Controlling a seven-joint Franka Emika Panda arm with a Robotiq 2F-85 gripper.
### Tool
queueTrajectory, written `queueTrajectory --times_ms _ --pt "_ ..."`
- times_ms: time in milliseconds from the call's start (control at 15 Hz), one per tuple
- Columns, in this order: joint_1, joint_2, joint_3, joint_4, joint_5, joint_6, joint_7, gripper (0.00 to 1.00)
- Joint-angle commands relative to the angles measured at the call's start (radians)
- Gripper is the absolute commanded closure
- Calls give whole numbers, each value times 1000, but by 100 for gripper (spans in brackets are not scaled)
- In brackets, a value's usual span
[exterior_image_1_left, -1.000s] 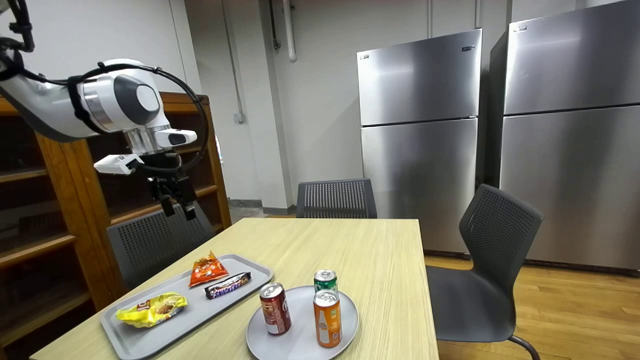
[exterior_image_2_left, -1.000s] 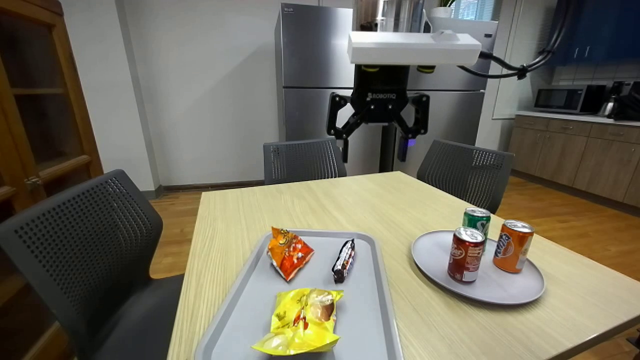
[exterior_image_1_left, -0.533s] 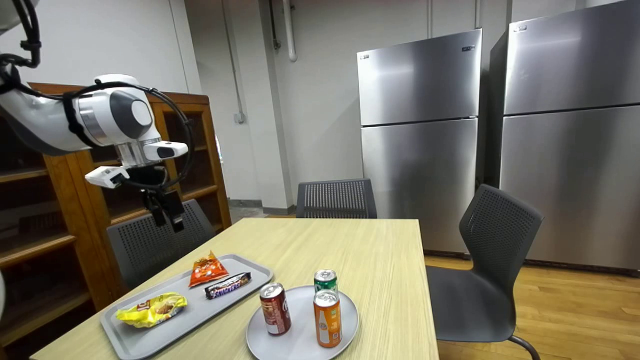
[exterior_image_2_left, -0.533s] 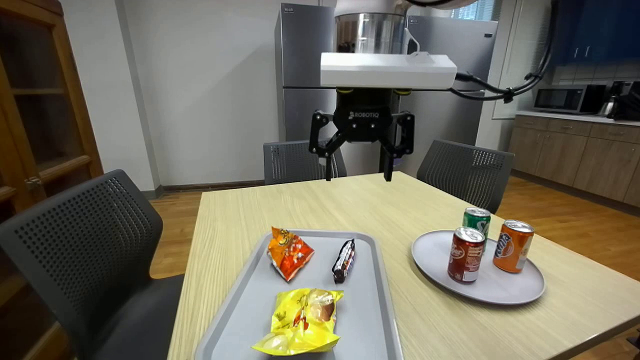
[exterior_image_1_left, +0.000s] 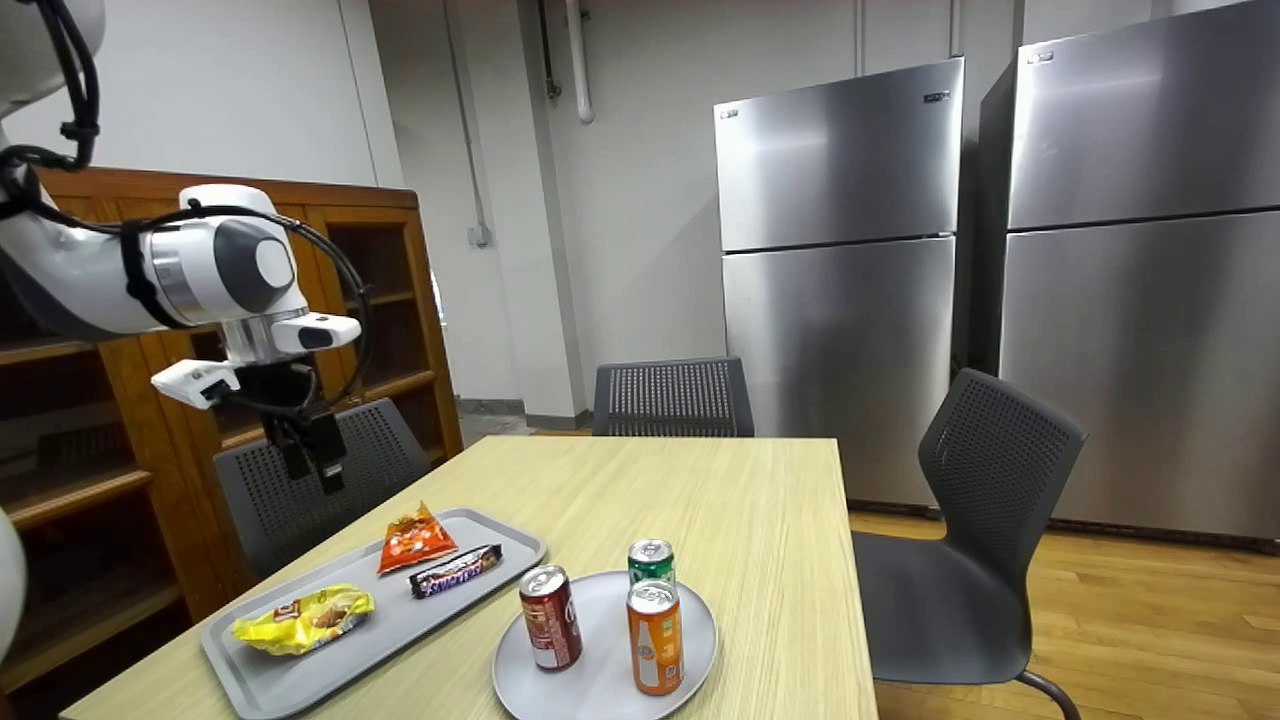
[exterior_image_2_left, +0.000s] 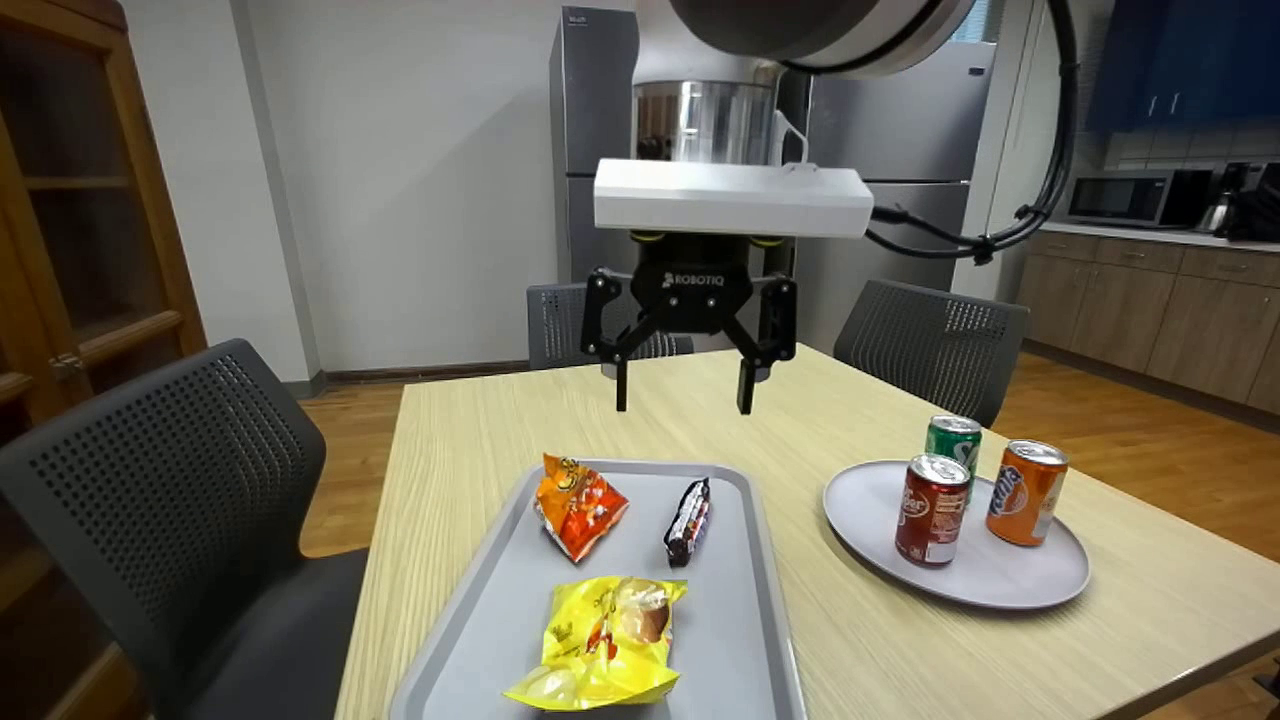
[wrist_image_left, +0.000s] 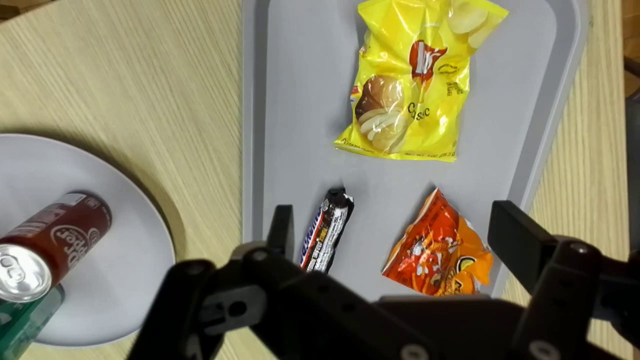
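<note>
Black and wide, my gripper (exterior_image_2_left: 683, 408) hangs open in the air above the grey tray (exterior_image_2_left: 740, 590), holding nothing. In the wrist view a dark Snickers bar (wrist_image_left: 328, 232) and an orange-red snack bag (wrist_image_left: 434, 250) lie on the tray between the open gripper's (wrist_image_left: 391, 215) fingers as seen from above, well below them and untouched. The bar's lower end is hidden by the gripper. A yellow chip bag (wrist_image_left: 415, 85) lies on the tray's other half. In both exterior views, all three snacks rest flat on the tray.
Beside the tray a round grey plate (exterior_image_2_left: 860, 510) bears a dark red can (exterior_image_2_left: 934, 510), a green can (exterior_image_2_left: 955, 440) and an orange can (exterior_image_2_left: 1027, 490), all upright. Dark chairs (exterior_image_1_left: 970, 530) stand around the wooden table (exterior_image_1_left: 640, 490). A wooden cabinet (exterior_image_1_left: 150, 400) stands behind the arm.
My gripper has come down steadily and drawn nearer the tray, shifting left in both exterior views. It has stayed open. Snacks, cans, tray and plate have not moved.
</note>
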Motion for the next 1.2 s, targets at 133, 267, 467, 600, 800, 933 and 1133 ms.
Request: queueTrajectory --times_ms 133,267,467,600,800,933,1133 --pt "34 59 -3 3 69 42 -12 0" --pt "42 81 -3 2 95 59 -24 0" --pt "50 118 -6 2 122 85 -33 0" --pt "56 146 -12 4 120 109 -28 0" --pt "63 194 -26 15 103 135 -17 0" --pt "70 226 -36 23 96 149 -14 0" --pt "83 273 -49 39 98 168 -16 0"
